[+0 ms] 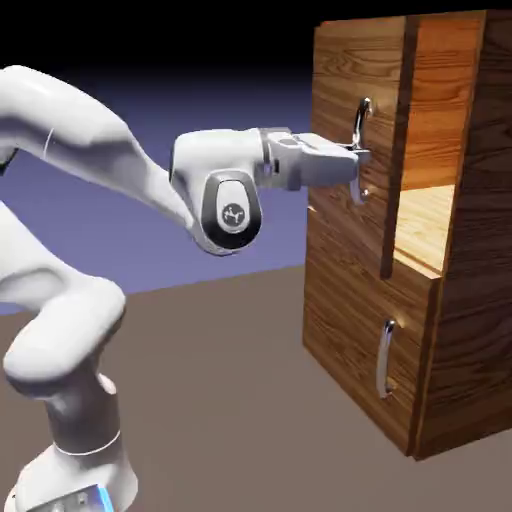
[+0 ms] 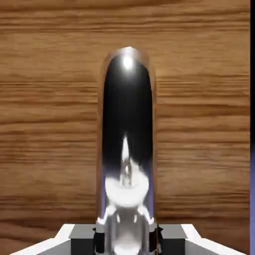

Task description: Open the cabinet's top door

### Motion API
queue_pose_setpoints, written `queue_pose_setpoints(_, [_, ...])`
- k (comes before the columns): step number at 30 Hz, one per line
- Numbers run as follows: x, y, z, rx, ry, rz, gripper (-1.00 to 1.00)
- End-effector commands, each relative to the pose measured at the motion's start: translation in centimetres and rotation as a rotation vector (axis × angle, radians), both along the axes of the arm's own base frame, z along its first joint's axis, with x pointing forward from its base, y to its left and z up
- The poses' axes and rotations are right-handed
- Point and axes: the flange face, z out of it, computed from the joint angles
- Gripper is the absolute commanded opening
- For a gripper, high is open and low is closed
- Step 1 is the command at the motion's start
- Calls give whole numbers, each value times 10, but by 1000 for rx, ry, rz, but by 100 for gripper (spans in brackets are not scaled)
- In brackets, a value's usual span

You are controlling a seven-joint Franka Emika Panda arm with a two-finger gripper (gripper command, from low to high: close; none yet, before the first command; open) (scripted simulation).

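At the cabinet front: the gripper (image 1: 352, 158) reaches in from nine o'clock and sits on the mid-length of the long silver handle (image 1: 360, 150)
Fingers: clamped on the handle, which fills the middle of the hand view (image 2: 127, 144) with the grey tips tight at either side of it near six o'clock
Top door (image 1: 362, 130): already swung partly out, leaving a gap that shows the lit shelf inside the cabinet (image 1: 470, 330) toward three o'clock
Lower door (image 1: 360, 360): shut, its smaller handle (image 1: 384, 358) untouched
Risk, slip: the bar is smooth and curved (and mirror-bright), so a pull off the door's arc could slide the fingers along it
Risk, strain: a straight pull while the panel turns on its hinge may twist the grasp and lose the handle
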Motion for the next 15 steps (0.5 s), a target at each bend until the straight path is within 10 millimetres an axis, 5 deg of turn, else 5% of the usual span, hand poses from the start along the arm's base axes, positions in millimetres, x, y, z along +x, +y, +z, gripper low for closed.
queue_pose_setpoints(1, [-1,0,0,2,1,-1,-100])
queue_pose_setpoints(15, [-57,43,0,3,3,-175,-100])
